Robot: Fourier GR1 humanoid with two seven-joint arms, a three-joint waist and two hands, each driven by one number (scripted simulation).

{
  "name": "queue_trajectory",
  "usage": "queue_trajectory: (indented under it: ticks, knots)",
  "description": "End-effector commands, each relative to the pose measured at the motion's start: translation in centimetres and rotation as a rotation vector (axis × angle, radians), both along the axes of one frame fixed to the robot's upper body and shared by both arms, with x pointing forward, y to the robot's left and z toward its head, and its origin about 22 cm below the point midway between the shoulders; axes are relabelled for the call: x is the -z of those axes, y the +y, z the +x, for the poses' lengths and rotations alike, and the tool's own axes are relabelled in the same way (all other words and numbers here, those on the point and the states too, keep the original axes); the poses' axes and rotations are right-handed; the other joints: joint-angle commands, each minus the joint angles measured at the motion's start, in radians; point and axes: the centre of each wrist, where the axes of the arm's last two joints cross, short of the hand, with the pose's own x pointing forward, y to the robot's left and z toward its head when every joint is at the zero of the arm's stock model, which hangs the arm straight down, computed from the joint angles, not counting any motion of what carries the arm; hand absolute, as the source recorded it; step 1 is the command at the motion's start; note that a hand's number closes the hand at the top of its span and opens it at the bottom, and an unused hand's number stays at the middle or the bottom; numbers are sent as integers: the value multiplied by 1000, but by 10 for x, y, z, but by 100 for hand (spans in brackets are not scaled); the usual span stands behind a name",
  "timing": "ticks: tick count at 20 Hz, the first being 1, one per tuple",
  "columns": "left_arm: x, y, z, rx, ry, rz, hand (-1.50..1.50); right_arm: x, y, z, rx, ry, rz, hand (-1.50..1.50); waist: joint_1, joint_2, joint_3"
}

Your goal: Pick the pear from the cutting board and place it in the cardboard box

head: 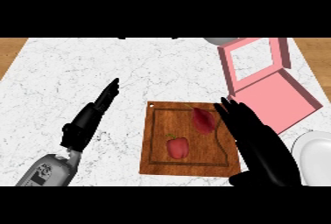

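Nearest of all, the right hand [258, 144] fills the five o'clock corner, its black fingers straight and spread, holding nothing, laid over the right edge of the wooden cutting board [158, 127]. Just beside its fingertips, toward the board's upper right, lies the pear [204, 120], a dark red, tapered fruit resting on its side. Lower on the board, near six o'clock, sits a red bell pepper [177, 147], apart from the pear. At two o'clock, the pink cardboard box [278, 98] stands open with its lid thrown back, close past the board's right edge. A white plate [315, 153] peeks in at four o'clock. Over at nine o'clock the left hand [97, 109] rests open, fingers straight, on the marble counter [77, 65].

I'd judge the pear light and fairly stiff, but smooth-skinned and rounded, so apt to roll or slip. Taking it across the fat belly, thumb opposite fingers, looks safest; the narrow neck offers little to hold.
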Motion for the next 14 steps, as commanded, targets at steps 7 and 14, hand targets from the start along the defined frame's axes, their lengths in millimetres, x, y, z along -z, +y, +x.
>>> queue_trajectory:
  ticks: [7,14]
  knots:
    - [4,-7,6,16,9,7,0,-33,50,13,58,191,22,-150,12,5,2]
    - [8,12,17,8,6,-8,0,0,48,47,66,211,26,-150,11,6,3]
